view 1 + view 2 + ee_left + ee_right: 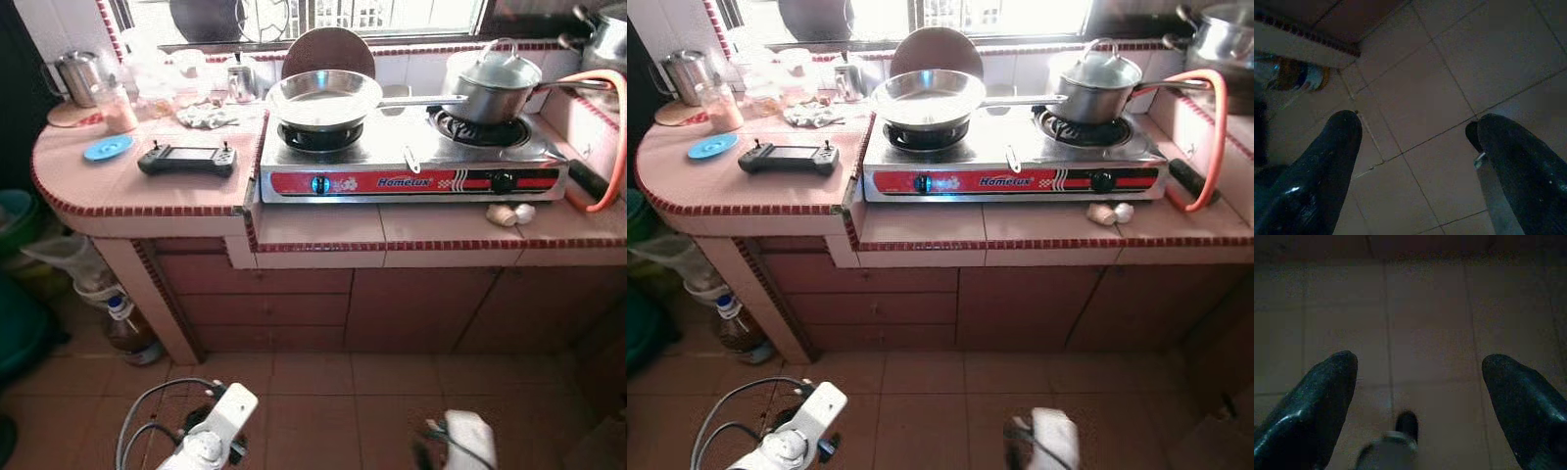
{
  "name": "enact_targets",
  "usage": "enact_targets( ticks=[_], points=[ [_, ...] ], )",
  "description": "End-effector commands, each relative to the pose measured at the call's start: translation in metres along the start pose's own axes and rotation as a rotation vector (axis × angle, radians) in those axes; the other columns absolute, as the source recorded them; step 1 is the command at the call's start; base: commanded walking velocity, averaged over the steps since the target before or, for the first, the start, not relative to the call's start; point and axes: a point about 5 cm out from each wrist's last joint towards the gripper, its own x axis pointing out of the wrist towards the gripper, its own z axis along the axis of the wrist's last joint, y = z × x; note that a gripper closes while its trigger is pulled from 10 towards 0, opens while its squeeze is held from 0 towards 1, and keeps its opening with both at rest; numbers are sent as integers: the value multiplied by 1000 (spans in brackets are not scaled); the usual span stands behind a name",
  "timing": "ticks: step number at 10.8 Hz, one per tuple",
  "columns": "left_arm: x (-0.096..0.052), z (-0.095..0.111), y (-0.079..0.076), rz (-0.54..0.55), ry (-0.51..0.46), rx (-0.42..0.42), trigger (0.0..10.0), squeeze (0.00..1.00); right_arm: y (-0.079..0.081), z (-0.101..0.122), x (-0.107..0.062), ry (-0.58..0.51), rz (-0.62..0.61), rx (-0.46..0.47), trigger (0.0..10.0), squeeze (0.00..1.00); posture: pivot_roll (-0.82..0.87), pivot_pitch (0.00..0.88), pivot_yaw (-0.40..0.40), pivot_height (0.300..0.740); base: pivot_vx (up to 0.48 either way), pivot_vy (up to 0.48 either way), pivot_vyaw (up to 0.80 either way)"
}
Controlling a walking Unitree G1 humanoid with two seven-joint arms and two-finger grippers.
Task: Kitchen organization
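Left eye view: pink-tiled counter (323, 227), tiled floor (323, 401).

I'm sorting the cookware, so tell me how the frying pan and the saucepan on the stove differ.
The frying pan is wide, shallow and uncovered on the left burner; the saucepan is narrower, deeper and lidded on the right burner. The frying pan looks bright silver, the saucepan darker grey. Both are metal with long handles pointing right.
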Motion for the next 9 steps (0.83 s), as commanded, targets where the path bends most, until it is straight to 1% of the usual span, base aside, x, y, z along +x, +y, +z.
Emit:
enact_targets(
  ticks=[1,2,3,6,7,8,9],
  points=[
    [-1,-12,5,24,39,-23,10000,0,6,6,2,-4,30,-23,10000,0,-41,0,21,740,0,0,0],
    [-1,-16,6,21,50,-29,10000,0,10,11,4,-16,48,-33,10000,0,-31,0,17,740,0,0,0],
    [-2,-18,8,29,56,-31,10000,0,9,11,4,-13,47,-33,10000,0,-27,0,15,740,0,0,0],
    [-2,-19,9,29,56,-53,10000,0,2,-3,0,26,34,-41,10000,0,-16,0,10,740,0,0,0],
    [-2,-19,8,20,60,-71,10000,0,-1,-8,-2,37,20,-27,10000,0,-20,0,12,740,0,0,0],
    [-2,-21,7,21,82,-164,10000,0,-2,-8,-2,37,10,-6,10000,0,-21,0,11,740,0,0,0],
    [-2,-22,4,11,110,-306,10000,0,-5,-6,-2,28,-8,86,10000,0,-23,0,12,740,0,0,0]
  ],
)
